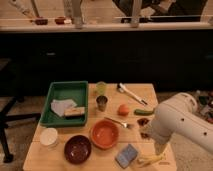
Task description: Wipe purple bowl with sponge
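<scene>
A wooden counter (pixel 102 161) stands in front of a dark cabinet wall. The purple bowl (pixel 77 148) sits upright near the front left edge, just right of a small white round container (pixel 49 136) and touching or almost touching the orange bowl (pixel 105 134) on its right. The sponge (pixel 127 155) lies flat at the front edge, right of the purple bowl and just below the orange one, apart from both.

The robot's white arm (pixel 182 122) reaches in from the right and bends down over the counter's right front corner. The gripper (pixel 159 148) is at its lower end, pointing downward, just right of the sponge and above a yellow object (pixel 150 160) (too blurred to name). It is spread wide and holds nothing; the sponge lies free on the wood.

At the back left, a green tray (pixel 67 84) holds a white cloth (pixel 60 106) and a tan block (pixel 75 112). Right of the tray stand a pale green cup (pixel 101 88) and, in front of it, a small metal cup (pixel 102 103). A white-handled utensil (pixel 132 93) lies slanted at the back. An orange round fruit (pixel 123 109) sits mid-counter with a green vegetable (pixel 142 112) to its right, and a fork (pixel 120 122) lies just in front of the fruit.
</scene>
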